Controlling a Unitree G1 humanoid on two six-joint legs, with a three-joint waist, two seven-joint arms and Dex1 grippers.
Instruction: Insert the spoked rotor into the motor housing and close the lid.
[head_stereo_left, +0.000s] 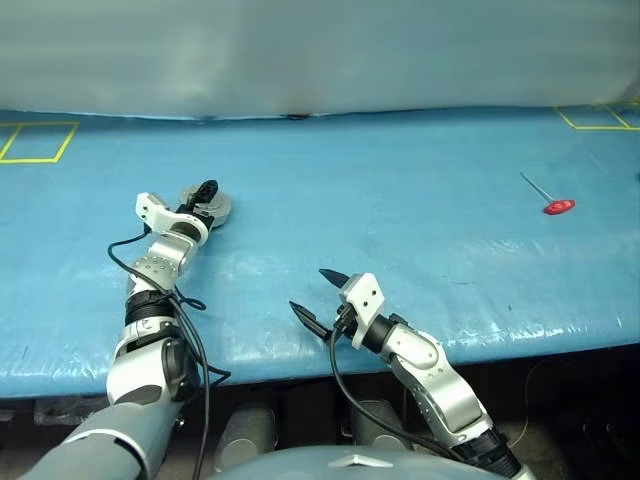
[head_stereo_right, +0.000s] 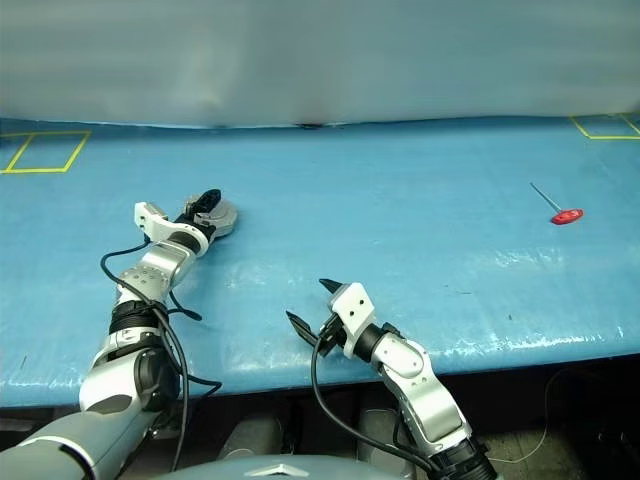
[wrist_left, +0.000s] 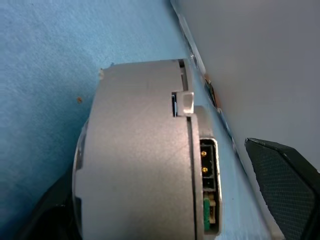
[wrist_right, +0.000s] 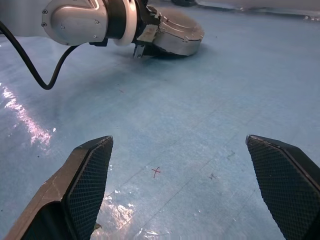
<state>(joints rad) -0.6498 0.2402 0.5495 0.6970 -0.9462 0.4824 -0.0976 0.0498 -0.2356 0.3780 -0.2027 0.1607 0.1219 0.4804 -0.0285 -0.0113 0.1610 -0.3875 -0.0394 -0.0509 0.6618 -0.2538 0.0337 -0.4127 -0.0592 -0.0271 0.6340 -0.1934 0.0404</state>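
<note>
1 round silver-grey motor housing (wrist_right: 177, 36), lid (wrist_left: 140, 150) closed on it, is seen lying flat on the blue table (head_stereo_left: 400, 200), between the spread fingers of the left gripper (head_stereo_right: 208, 207); the right gripper (head_stereo_left: 318, 295) is spread wide, well apart.

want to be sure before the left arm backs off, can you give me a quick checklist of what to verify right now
1. Lid closed on the motor housing: ok, it looks like one closed silver unit with only a thin seam.
2. Assembly resting on the blue table: ok, though it appears slightly tilted.
3. Left gripper released: ok, fingers sit at the assembly; one finger stands clear of its side.
4. Right gripper open and empty: ok.
5. Red-handled tool out of the way: ok, far right.
</note>
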